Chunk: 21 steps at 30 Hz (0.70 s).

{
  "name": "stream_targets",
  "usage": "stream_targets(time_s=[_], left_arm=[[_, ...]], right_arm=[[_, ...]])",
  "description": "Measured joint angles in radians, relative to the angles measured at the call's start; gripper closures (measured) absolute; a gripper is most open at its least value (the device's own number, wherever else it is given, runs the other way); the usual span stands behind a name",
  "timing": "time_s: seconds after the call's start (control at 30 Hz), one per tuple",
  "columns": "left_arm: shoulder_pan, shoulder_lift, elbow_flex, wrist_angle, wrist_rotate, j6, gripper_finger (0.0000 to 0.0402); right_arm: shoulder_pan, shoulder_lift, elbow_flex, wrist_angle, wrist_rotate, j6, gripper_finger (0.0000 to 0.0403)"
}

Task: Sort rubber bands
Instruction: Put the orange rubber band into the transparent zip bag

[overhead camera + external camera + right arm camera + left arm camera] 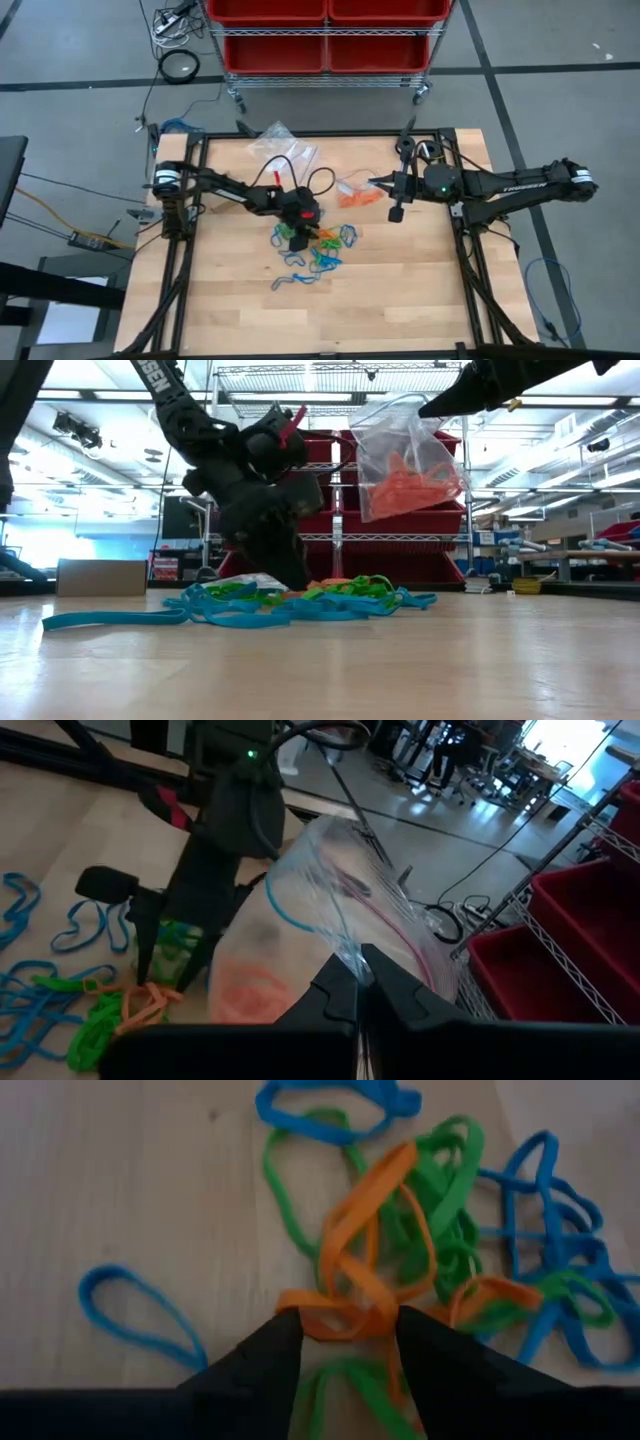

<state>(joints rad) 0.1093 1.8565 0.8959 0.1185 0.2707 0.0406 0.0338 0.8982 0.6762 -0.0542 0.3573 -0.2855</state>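
rubber bands [318, 248] lie in a tangled orange, blue and green heap mid-table, so most of the sorting looks undone; only some orange ones sit in a clear bag [405, 460]. another clear bag [283, 148] lies at the far edge of the table [420, 290]. the left gripper [345, 1342] is down on the pile, fingers apart, an orange band [350, 1305] lying between the tips, not yet pinched. the right gripper [358, 992], fully closed, holds the clear bag by its rim, lifted off the table just beside the heap.
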Motion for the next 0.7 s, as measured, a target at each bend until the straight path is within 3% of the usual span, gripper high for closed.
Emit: stream_targets(time_s=[0.3,0.37,0.5,0.7], left_arm=[[0.002,0.002,0.000,0.052,0.029,0.005,0.0252],[0.002,0.002,0.000,0.044,0.030,0.022,0.0283],[0.002,0.002,0.000,0.047,0.030,0.058,0.0383],[0.002,-0.030,0.000,0.036,0.030,0.060,0.0398]], right_arm=[[0.011,0.000,0.000,-0.008,-0.003,0.005,0.0403],[0.011,0.000,0.000,-0.009,-0.003,0.005,0.0403],[0.011,0.000,0.000,-0.009,-0.003,0.005,0.0403],[0.011,0.000,0.000,-0.009,-0.004,0.020,0.0403]])
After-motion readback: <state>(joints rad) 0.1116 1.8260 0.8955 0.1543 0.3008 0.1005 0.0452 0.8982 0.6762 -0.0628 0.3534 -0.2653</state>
